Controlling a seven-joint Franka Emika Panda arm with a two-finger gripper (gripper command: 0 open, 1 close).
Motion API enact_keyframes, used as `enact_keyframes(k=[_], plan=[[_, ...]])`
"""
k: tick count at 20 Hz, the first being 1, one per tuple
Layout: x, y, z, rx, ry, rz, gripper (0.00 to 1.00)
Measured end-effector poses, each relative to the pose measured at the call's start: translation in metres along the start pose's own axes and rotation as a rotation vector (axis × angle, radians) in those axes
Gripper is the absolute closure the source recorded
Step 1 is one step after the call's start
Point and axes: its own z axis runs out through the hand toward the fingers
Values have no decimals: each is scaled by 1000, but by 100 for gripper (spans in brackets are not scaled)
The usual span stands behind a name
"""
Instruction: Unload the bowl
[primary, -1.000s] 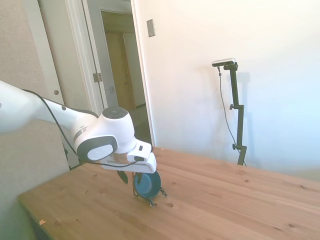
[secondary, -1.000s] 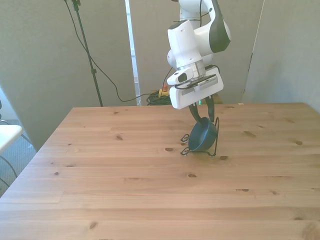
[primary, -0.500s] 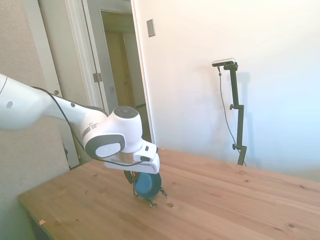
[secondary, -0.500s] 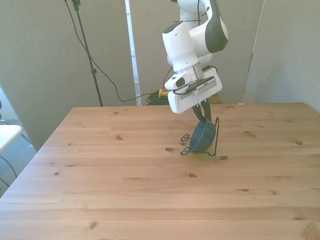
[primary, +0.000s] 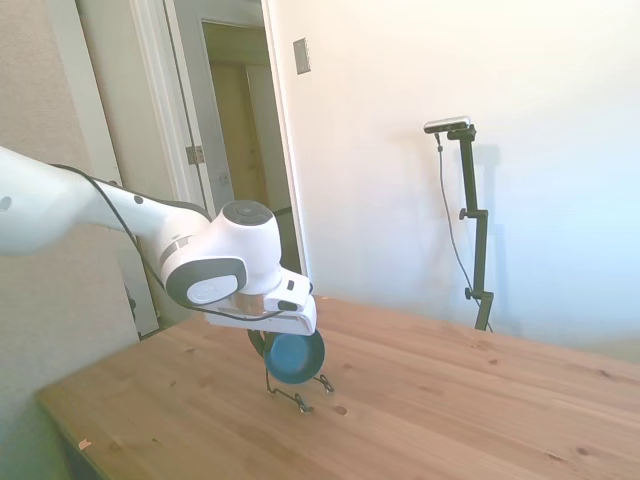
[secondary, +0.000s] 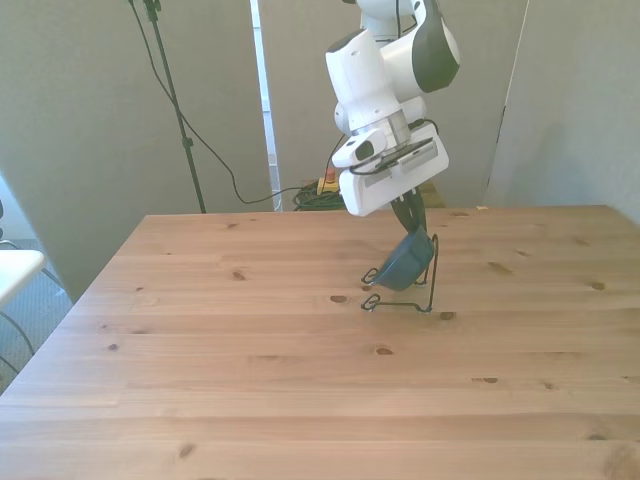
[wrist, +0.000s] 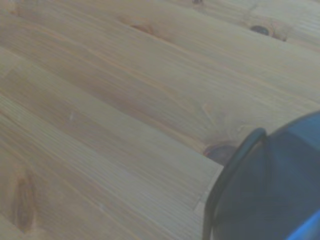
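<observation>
The dark teal-blue bowl (secondary: 402, 266) hangs tilted, raised partly out of the thin black wire rack (secondary: 372, 301) near the middle of the table. My gripper (secondary: 414, 234) is shut on the bowl's upper rim, coming down from above. In the side view the bowl (primary: 297, 357) sits just under the white hand, with the rack's feet (primary: 296, 397) on the wood below; the gripper (primary: 264, 345) is mostly hidden behind the hand. The wrist view shows the bowl (wrist: 270, 192) as a blurred dark curve over bare planks.
The wooden table (secondary: 250, 380) stretches wide toward the near edge and both sides of the rack. A doorway (primary: 235, 140) and wall stand beyond the table in the side view. Cables and a thin stand (secondary: 175, 100) are behind the far edge.
The gripper has risen a little with the bowl. The bowl has come up from its seat in the rack and tilted; the rack stays on the table.
</observation>
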Motion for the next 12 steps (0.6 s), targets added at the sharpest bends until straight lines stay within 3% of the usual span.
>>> enact_keyframes(k=[6,12], plan=[[-69,-20,-30,5,75,7,100],[-118,-31,-13,-114,82,92,100]])
